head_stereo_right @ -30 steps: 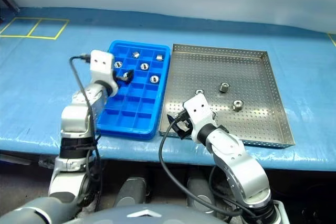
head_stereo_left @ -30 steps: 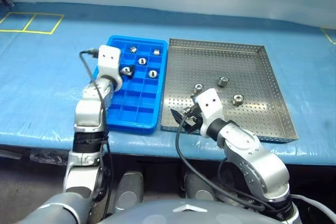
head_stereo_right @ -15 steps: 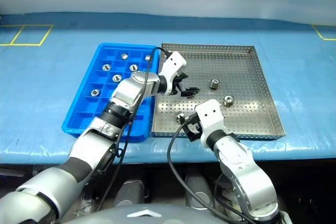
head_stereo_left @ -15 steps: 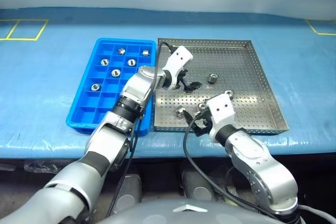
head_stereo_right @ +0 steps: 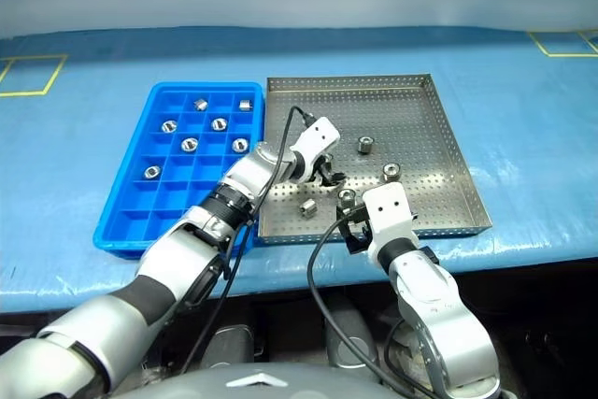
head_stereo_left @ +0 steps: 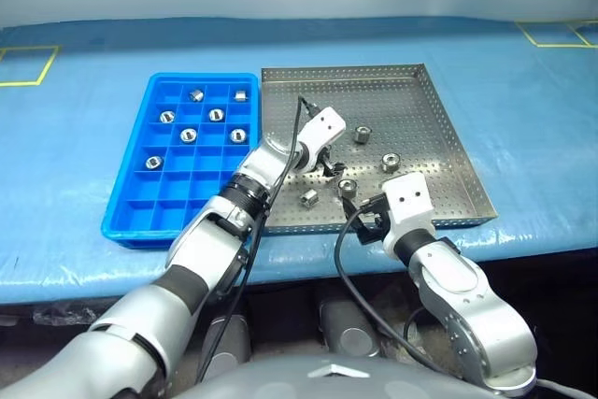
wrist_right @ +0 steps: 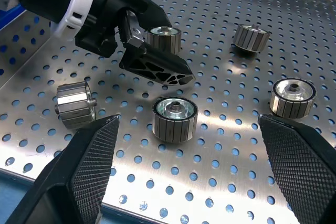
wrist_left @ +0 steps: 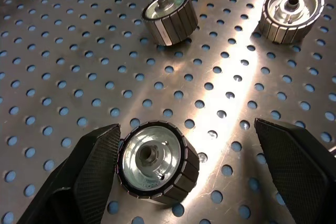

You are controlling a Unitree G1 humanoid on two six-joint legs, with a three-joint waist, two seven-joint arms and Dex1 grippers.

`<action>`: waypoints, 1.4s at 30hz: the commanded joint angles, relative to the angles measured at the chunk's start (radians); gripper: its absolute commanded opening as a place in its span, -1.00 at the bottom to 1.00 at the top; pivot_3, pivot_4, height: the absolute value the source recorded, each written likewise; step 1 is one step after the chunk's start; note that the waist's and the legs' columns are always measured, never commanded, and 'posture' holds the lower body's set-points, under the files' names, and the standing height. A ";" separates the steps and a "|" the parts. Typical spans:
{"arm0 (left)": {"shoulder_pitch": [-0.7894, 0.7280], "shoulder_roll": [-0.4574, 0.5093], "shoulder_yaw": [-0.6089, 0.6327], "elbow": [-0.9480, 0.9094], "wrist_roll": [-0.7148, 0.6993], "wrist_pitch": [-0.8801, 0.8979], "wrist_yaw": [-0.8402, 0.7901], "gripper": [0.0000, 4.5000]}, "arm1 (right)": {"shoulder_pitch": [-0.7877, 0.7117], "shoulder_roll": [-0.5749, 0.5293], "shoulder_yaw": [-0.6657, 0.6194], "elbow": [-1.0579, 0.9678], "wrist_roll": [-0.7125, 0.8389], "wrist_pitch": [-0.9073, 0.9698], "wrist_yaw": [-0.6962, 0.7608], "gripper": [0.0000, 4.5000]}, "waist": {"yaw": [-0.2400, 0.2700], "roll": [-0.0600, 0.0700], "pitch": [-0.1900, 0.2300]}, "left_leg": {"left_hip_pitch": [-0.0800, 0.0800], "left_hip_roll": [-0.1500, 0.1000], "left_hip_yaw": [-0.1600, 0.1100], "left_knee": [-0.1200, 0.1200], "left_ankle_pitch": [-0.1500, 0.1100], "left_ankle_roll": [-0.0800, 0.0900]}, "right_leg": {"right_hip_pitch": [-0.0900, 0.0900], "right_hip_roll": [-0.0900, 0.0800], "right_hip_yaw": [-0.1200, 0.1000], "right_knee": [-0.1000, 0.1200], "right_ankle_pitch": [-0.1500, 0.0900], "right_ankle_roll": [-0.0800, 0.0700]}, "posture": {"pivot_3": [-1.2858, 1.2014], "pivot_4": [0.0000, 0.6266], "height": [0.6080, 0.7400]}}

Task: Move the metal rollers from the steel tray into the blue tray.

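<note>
Seven small shiny ribbed metal rollers (head_stereo_left: 188, 135) are sitting in the bright blue gridded plastic tray (head_stereo_left: 131, 214), four are remaining in the perforated steel tray (head_stereo_left: 439, 151), both hands (head_stereo_left: 329, 166) gaping empty.

Looks like a robotics lab or factory-style test bench to me. The table is wrapped in a blue protective sheet (head_stereo_left: 75, 184) with yellow tape squares (head_stereo_left: 23, 63) marked out on it, and the gear is pure industrial parts-sorting stuff: a perforated steel tray (head_stereo_left: 411, 91), a blue tray (head_stereo_left: 131, 221) with compartments, and metal rollers (wrist_left: 167, 18).
</note>
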 commanded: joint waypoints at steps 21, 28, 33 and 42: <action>0.332 0.190 0.341 -0.936 -0.090 0.301 0.219 -0.17 | -0.174 -0.004 0.104 0.068 0.011 -0.034 0.087 1.00 | 0.043 0.001 0.000 | 0.003 0.002 0.001 -0.004 0.000 0.000 | -0.001 0.003 0.002 0.001 0.002 0.004 | -0.01 -0.52 1.00; 0.536 0.222 0.432 -1.201 -0.090 0.453 0.338 -0.17 | -0.298 0.001 0.197 0.170 0.008 -0.094 0.161 1.00 | 0.113 0.000 0.001 | 0.004 0.001 0.001 -0.004 0.000 0.000 | 0.001 0.003 0.003 0.000 0.002 0.004 | 0.06 -0.52 1.00; 0.640 0.223 0.454 -1.313 -0.094 0.527 0.387 -0.17 | -0.347 -0.003 0.247 0.235 -0.002 -0.178 0.213 1.00 | 0.152 -0.001 0.001 | 0.004 0.001 0.000 -0.004 0.000 0.000 | 0.001 0.002 0.002 0.000 0.002 0.004 | 0.09 -0.52 1.00; 0.729 0.221 0.455 -1.369 -0.116 0.612 0.414 -0.17 | -0.355 -0.009 0.269 0.263 -0.012 -0.208 0.246 1.00 | 0.169 -0.001 0.001 | 0.004 0.001 0.000 -0.003 0.001 -0.001 | 0.002 0.002 0.001 0.000 0.000 -0.002 | 0.10 -0.52 1.00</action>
